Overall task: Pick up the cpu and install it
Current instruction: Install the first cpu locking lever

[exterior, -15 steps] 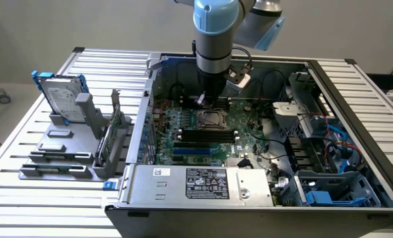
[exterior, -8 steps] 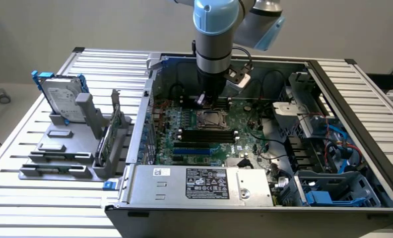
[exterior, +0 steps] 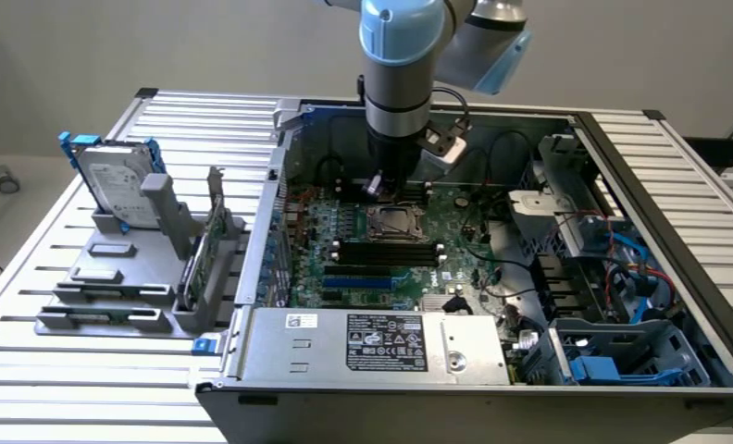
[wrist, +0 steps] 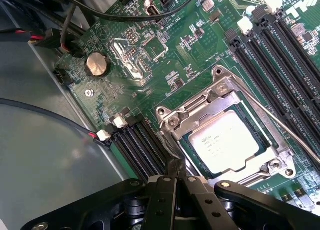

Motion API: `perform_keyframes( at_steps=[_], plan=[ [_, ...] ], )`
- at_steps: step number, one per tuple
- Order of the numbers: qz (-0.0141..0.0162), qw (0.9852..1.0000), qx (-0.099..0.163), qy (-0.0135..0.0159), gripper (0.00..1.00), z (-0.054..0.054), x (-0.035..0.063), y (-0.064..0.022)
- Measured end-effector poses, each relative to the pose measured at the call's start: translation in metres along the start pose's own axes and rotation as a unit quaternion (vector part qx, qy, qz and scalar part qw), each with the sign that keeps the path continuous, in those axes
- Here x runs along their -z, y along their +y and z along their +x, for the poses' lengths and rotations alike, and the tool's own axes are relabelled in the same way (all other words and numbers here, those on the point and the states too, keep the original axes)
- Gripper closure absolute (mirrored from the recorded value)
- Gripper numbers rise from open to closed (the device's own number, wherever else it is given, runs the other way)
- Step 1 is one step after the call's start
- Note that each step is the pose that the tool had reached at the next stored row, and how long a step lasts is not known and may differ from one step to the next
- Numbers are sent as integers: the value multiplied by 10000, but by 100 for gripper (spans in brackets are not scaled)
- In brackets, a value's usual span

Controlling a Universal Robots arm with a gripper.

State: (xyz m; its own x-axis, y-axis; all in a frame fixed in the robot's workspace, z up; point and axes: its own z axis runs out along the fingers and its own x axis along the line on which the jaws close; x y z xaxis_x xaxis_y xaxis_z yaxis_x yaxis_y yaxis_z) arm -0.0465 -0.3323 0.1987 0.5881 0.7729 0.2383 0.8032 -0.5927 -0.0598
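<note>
The cpu point(wrist: 225, 142), a flat square chip with a shiny silver top, lies inside the metal socket frame point(wrist: 186, 109) on the green motherboard point(wrist: 165, 65). In the exterior view the cpu point(exterior: 395, 222) shows as a small pale square in the middle of the board. My gripper point(wrist: 174, 176) is shut, its black fingers pressed together with nothing between them. Their tip sits at the socket frame's edge, just beside the cpu, between the frame and a bank of black memory slots point(wrist: 137, 145). In the exterior view my gripper point(exterior: 383, 190) hangs straight down just behind the socket.
A thin wire lever point(wrist: 280, 122) runs along one side of the socket. The open computer case point(exterior: 663, 157) walls in the board, with cables and a blue drive cage point(exterior: 626, 356) at the exterior view's right. A hard drive point(exterior: 118, 180) stands in a grey rack outside.
</note>
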Motion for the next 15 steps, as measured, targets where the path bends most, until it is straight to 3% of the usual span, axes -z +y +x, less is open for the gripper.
perform_keyframes(
  at_steps=[8,15],
  plan=[
    [-2,10000,0,1,89,4,-4,-6],
    [-26,10000,11,21,89,6,-17,-5]
  ],
)
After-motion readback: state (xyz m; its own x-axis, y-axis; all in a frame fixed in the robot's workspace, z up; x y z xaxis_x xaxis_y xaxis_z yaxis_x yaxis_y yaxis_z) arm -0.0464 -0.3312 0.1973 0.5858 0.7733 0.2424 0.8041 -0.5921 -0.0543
